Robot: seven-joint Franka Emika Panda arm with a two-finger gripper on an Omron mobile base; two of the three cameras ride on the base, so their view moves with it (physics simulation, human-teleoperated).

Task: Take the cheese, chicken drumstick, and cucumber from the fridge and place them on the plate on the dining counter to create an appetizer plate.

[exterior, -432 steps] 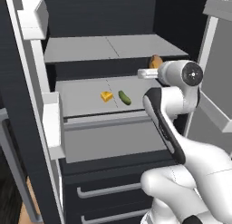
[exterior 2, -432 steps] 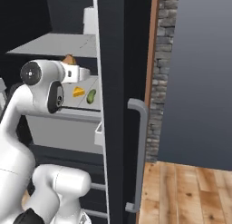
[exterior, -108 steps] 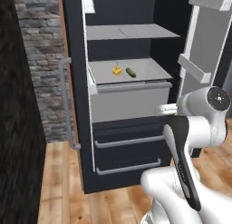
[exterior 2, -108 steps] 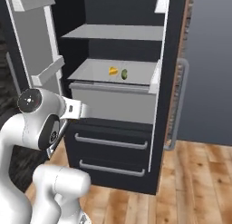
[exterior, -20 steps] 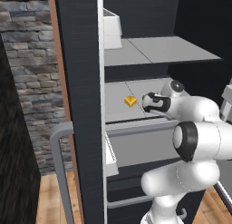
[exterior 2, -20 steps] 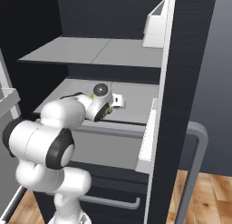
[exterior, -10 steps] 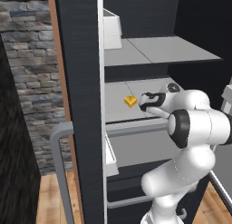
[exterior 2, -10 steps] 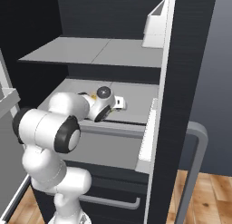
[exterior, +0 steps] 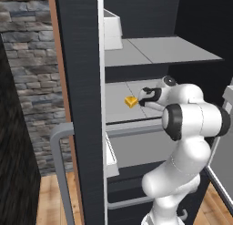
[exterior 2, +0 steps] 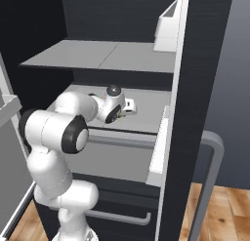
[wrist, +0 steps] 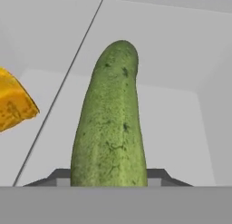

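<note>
claw point(exterior: 142, 98): jaws narrowed from wide a second ago, now clamped on cucumber point(wrist: 111, 123). cucumber: between claw tips, on fridge shelf point(exterior: 119, 108). cheese point(exterior: 131, 101): just left of claw. lift-out next.

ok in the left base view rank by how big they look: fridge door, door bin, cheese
1. fridge door, a tall dark slab, nearest the camera, which swells it
2. door bin, the white box up top
3. cheese, a small yellow wedge on the shelf
</note>
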